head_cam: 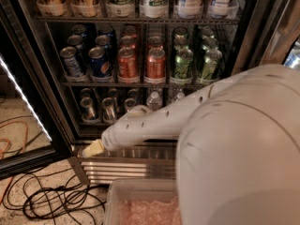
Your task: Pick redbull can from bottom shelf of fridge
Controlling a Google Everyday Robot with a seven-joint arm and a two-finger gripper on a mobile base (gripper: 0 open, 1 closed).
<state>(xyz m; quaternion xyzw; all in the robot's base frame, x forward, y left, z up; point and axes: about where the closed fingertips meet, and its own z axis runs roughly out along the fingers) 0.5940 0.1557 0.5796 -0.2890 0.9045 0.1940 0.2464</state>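
Several slim silver redbull cans stand at the left of the bottom shelf of the fridge, behind the arm's near end. Clear water bottles stand to their right on the same rack. My gripper is a pale yellowish tip at the end of the white arm. It is low, in front of the fridge's left bottom sill, below and outside the bottom shelf. It holds nothing that I can see. The arm hides the right half of the bottom shelf.
The rack above holds blue Pepsi cans, orange cans and green cans. The glass door stands open at left. The louvred steel base is below. Black cables lie on the floor. A clear bin is at bottom centre.
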